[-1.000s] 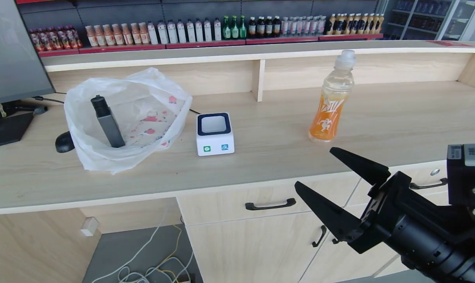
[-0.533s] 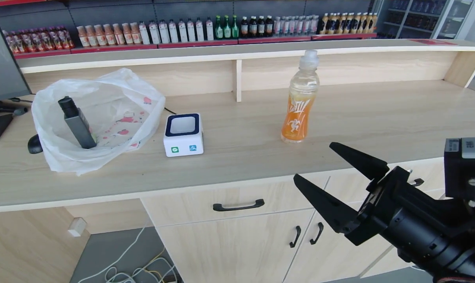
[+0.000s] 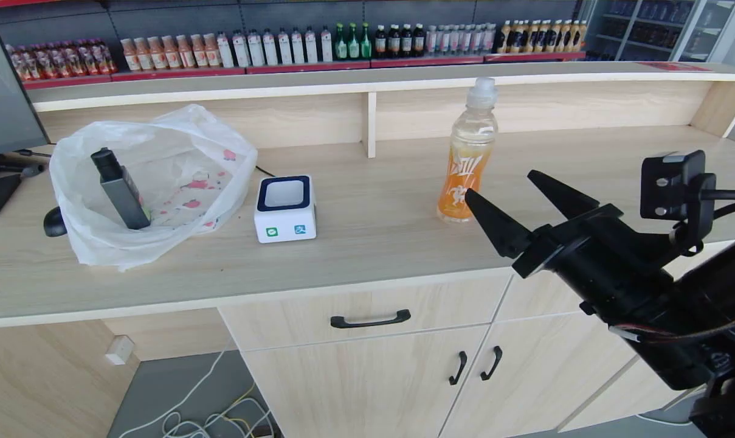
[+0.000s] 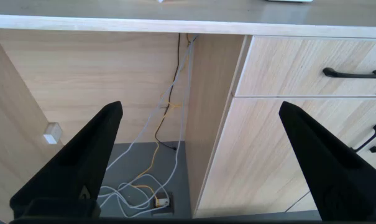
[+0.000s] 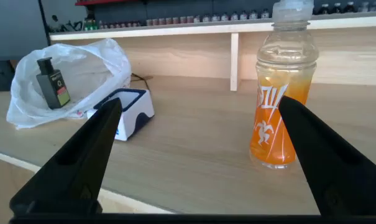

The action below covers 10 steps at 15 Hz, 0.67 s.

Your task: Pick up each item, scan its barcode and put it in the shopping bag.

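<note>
Since the bottle [image 3: 469, 158] stands upright and unbagged on the counter [image 3: 373, 249], the right gripper [image 3: 499, 182] hovers level with it, jaws spread wide, apparently for a side grasp.

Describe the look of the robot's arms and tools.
The right tool is matte black, with two long, flat fingers that taper to points. Behind it the right arm is a thick black cylinder. It carries a black box on a bracket, dark cables and a thin reddish wire. The left tool has the same black, wedge-shaped fingers.
</note>
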### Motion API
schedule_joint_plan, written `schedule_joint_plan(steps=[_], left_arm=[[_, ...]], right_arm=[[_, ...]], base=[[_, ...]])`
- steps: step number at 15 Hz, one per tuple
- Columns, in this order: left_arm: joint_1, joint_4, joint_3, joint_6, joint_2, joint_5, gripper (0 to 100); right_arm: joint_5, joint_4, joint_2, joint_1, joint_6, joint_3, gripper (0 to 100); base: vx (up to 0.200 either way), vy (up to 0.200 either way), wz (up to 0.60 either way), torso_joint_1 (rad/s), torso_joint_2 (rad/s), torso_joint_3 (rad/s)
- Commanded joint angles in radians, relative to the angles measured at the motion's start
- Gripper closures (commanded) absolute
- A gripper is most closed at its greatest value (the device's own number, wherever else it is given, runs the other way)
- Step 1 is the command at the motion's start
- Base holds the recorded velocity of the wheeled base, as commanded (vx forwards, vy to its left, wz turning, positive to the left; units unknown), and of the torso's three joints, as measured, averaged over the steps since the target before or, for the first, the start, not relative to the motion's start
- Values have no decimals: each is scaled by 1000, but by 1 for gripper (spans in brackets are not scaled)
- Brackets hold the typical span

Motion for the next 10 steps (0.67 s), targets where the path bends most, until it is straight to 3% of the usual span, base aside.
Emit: schedule_joint_plan(steps=[1,4,6,10], left_arm=[[-1,0,0,0,0,0,0],[-1,0,0,0,0,0,0],[1,0,0,0,0,0,0],[1,0,0,0,0,0,0]], right_arm=[[-1,-1,29,-74,33,-95,0],[5,354,-44,-177,76,-282,0],[88,545,-91,-217,76,-365,0],[67,784,-72,-227,1,-521,0]], base=[[0,0,0,0,0,0],[0,0,0,0,0,0],[0,0,0,0,0,0],[0,0,0,0,0,0]])
